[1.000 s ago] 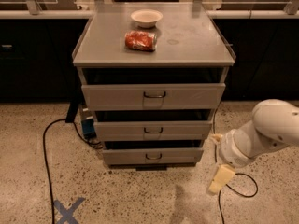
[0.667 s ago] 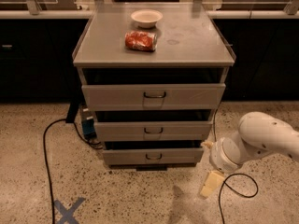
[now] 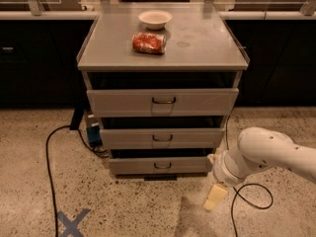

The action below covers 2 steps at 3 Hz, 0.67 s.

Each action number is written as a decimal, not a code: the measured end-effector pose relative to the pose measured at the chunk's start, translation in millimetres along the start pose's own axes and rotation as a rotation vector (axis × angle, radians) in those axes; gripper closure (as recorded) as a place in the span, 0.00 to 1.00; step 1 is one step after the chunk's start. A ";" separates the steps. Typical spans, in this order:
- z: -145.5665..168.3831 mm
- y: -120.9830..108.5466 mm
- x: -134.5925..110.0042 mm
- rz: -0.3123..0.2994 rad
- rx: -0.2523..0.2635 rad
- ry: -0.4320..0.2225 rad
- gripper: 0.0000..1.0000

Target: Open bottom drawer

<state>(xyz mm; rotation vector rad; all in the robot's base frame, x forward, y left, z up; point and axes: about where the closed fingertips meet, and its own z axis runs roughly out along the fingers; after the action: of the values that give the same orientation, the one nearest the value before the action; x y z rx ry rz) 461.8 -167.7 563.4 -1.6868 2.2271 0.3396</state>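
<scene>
The grey cabinet has three drawers. The bottom drawer is the lowest one, with a flat, shallow grey front and a small dark loop handle. It looks shut, like the two drawers above it. My gripper is on the end of the white arm. It hangs low over the floor, just right of the bottom drawer's right end and slightly in front of it. It is not touching the drawer or its handle.
A white bowl and a red crumpled can lie on the cabinet top. Black cables run over the speckled floor at left, and another cable loops under my arm. A blue tape cross marks the floor. Dark counters stand behind.
My arm and gripper have moved left, closer to the right end of the bottom drawer. The drawers have not moved.
</scene>
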 end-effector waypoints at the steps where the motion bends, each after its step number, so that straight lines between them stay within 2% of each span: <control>1: 17.2 2.4 -1.2 -0.019 -0.006 -0.012 0.00; 2: 67.6 0.3 -9.4 -0.051 -0.021 -0.056 0.00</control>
<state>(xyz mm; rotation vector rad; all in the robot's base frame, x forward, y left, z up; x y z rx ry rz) 471.5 -133.7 505.0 -1.7196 2.1443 0.3945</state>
